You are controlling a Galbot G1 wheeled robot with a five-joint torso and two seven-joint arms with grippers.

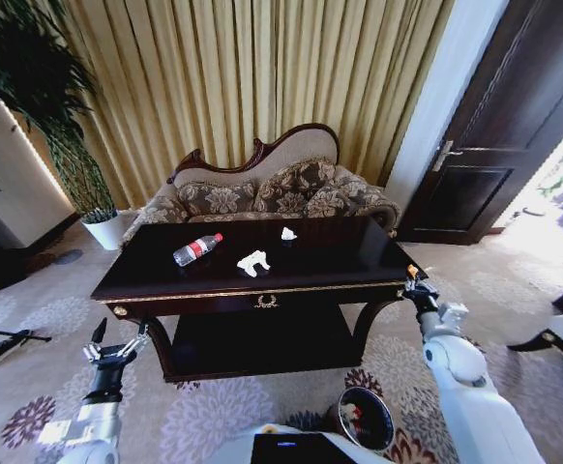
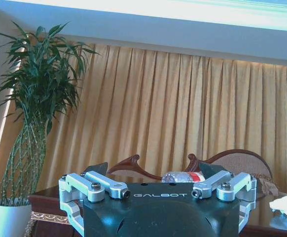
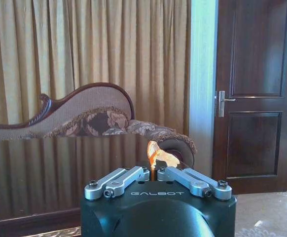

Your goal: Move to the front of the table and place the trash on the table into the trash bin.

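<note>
- The right hand [image 1: 412, 276] is at the lower right of the head view, just by the right front corner of the desk [image 1: 340, 253]. Its two fingers are pressed together on a small yellowish-orange scrap [image 3: 159, 157].
- I think the step now is to carry that scrap to the trash bin [image 1: 364, 418]. The bin sits on the carpet at the bottom middle of the head view, much lower than the desk top.
- To do it well, the hand should keep its squeeze and go right above the bin's round mouth before it lets go. The scrap looks light, so a drop from high up might miss.
- The left hand [image 1: 117, 343] is at the lower left of the head view, in front of the desk's left corner. Its fingers are spread apart and hold nothing.
- On the desk top lie a clear bottle [image 1: 196, 248] with a red label, a crumpled white paper [image 1: 253, 262] near the middle, and a smaller white scrap [image 1: 288, 233] farther back.
- Something red and white shows in the bin's mouth. I cannot tell if it is trash or part of the bin.
- A white plant pot [image 1: 104, 229] stands at the left by the curtain. It is not the bin.
</note>
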